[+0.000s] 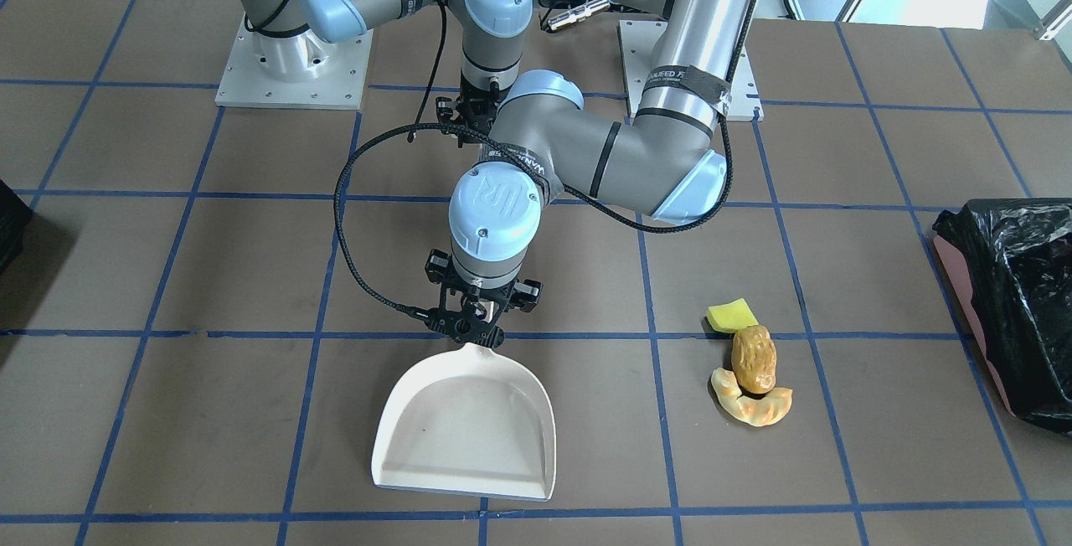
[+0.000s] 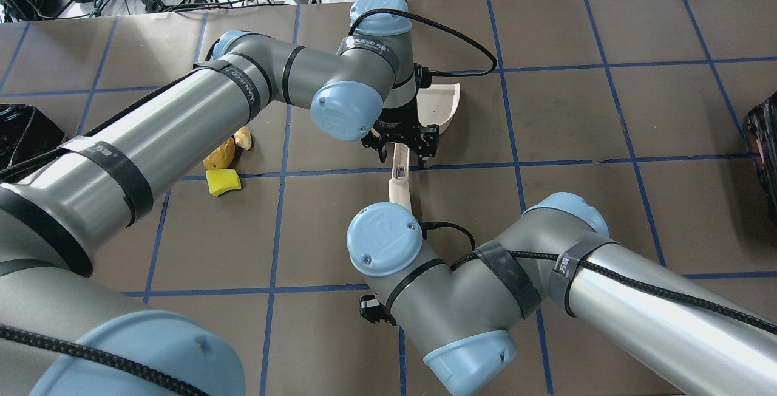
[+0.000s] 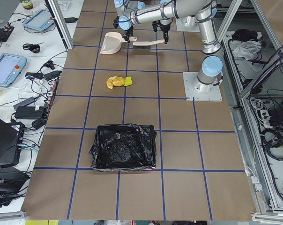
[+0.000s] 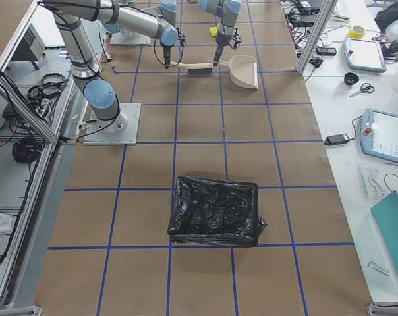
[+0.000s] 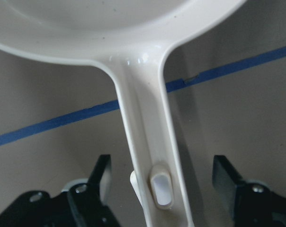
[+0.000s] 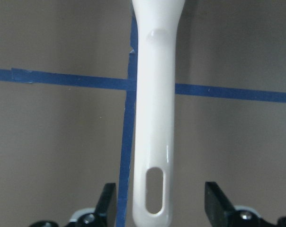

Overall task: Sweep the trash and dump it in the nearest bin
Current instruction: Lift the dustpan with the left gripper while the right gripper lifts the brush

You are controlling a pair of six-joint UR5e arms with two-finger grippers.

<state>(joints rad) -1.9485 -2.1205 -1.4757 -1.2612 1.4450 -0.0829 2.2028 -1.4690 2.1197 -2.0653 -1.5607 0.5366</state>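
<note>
The bin [image 1: 1017,303] stands at my far left, at the end of the table [image 1: 209,261]. It is pinkish-sided and lined with a crinkly black bag. Between it and the dustpan the trash lies in one small huddle on the brown top. The yellow-green sponge wedge [image 1: 731,313] has the brown potato-like lump [image 1: 754,357] close against it. The tan croissant [image 1: 749,405] curls round the lump's other side and touches it. All three lie apart from the bin and from the dustpan.

My left gripper [image 1: 476,324] points straight down over the handle of the white dustpan [image 1: 465,429]. Its jaws are wide. In the left wrist view a black finger [image 5: 102,177] stands off each side of the handle, with bare table showing in both gaps, so I grip nothing. The pan lies flat with its mouth turned away from my base, and its handle crosses a blue tape line [image 5: 53,125].

Nearer my base, my right gripper [image 6: 161,201] hovers over the handle of the white brush [image 6: 155,118], at the end with the hanging slot. These jaws are wide too, one on each side and neither touching. The brush lies along a tape line, roughly end to end with the dustpan handle.

At my far right sits a second bin [image 4: 186,197], also black-bagged and well apart from everything else.
</note>
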